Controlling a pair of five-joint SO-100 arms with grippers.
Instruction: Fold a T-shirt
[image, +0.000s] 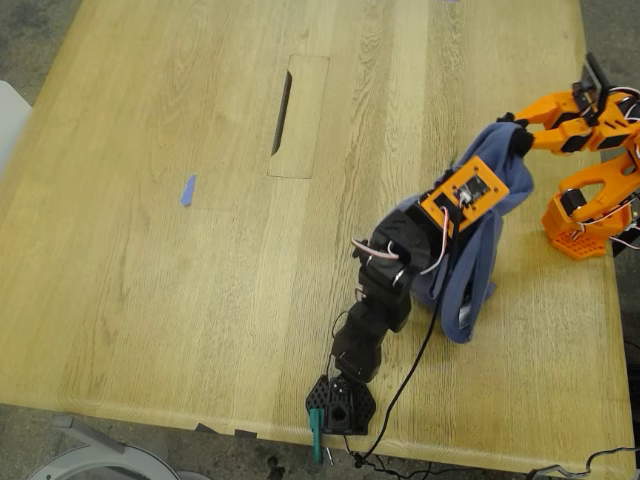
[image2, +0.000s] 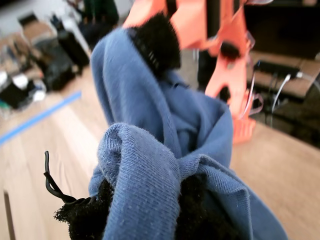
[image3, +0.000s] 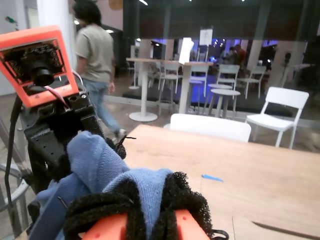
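Bunched T-shirt (image: 478, 262) hangs over wooden table (image: 150, 250) between both clamped jaws.

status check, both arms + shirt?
My first pincer shut on the T-shirt. My second pincer shut on it too, shirt bunched and lifted between them. Nothing blocking; blue tape scrap far off.

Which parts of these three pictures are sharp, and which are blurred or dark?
Exterior view: evenly lit and sharp, T-shirt and table both clear. First wrist view: the cloth at my first gripper is sharp; the orange arm and room behind are blurred. Second wrist view: the cloth at my second gripper is soft, the background dim with bright lights.
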